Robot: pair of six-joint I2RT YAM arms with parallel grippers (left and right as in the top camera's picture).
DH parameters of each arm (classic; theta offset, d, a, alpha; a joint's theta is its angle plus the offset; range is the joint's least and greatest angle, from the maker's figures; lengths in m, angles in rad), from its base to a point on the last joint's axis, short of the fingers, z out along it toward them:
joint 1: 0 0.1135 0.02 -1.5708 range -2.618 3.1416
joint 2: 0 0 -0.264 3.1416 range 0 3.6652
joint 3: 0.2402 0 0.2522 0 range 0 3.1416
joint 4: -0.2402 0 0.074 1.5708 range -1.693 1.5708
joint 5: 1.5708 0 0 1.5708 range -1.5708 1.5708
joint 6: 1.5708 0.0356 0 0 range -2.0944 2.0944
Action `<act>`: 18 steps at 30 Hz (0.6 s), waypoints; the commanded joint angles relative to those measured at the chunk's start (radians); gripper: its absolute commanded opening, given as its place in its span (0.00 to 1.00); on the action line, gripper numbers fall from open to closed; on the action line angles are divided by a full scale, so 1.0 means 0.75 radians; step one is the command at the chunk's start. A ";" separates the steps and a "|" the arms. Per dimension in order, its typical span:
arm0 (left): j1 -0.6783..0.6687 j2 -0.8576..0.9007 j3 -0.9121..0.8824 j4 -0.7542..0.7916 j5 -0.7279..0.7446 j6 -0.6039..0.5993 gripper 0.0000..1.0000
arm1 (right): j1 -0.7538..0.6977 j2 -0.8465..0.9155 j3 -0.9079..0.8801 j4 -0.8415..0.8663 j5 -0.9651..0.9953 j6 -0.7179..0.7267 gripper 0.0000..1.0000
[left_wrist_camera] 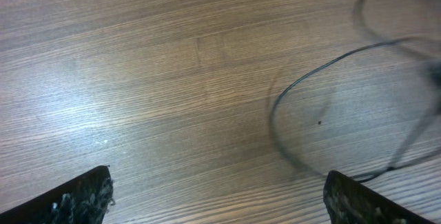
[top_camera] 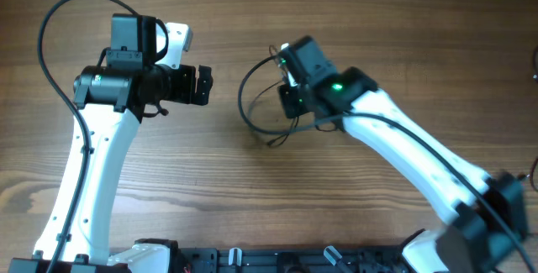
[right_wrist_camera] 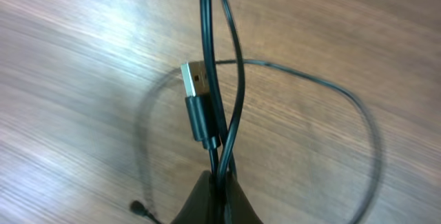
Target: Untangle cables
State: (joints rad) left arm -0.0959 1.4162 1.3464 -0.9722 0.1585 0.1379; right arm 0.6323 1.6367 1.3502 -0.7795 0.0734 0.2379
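Right of centre on the wooden surface (top_camera: 252, 197), right gripper (right_wrist_camera: 219, 186) clamps the thin black silvery-plugged cables (right_wrist_camera: 200, 114), loops not yet separated; left gripper (top_camera: 204, 86) wide open, empty.

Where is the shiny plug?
In the right wrist view, the plug sits mid-frame against the cables, just past the right hand pinching them.

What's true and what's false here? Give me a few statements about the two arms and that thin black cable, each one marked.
1. The right gripper is shut on strands of the cable. True.
2. The left gripper holds the cable too. False: it is open and empty.
3. A silvery plug shows right beside the gripped strands. True.
4. The table is covered with white cloth. False: it is bare wood.
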 commanded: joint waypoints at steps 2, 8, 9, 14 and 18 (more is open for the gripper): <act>0.006 -0.023 -0.006 0.005 0.046 0.016 1.00 | 0.002 -0.147 0.019 -0.119 0.132 0.080 0.04; 0.001 -0.023 -0.006 0.028 0.117 0.016 1.00 | -0.035 -0.283 0.020 -0.291 0.200 0.184 0.04; -0.001 -0.023 -0.006 0.028 0.119 0.016 1.00 | -0.048 -0.310 0.020 -0.312 0.202 0.187 0.04; -0.005 -0.023 -0.006 0.021 0.195 0.016 1.00 | -0.160 -0.444 0.020 -0.313 0.217 0.185 0.04; -0.019 -0.023 -0.006 0.013 0.254 0.015 1.00 | -0.338 -0.494 0.020 -0.304 0.221 0.170 0.04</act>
State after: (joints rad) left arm -0.0986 1.4162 1.3464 -0.9585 0.2874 0.1379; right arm 0.4526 1.2930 1.3529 -1.0126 0.2123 0.3588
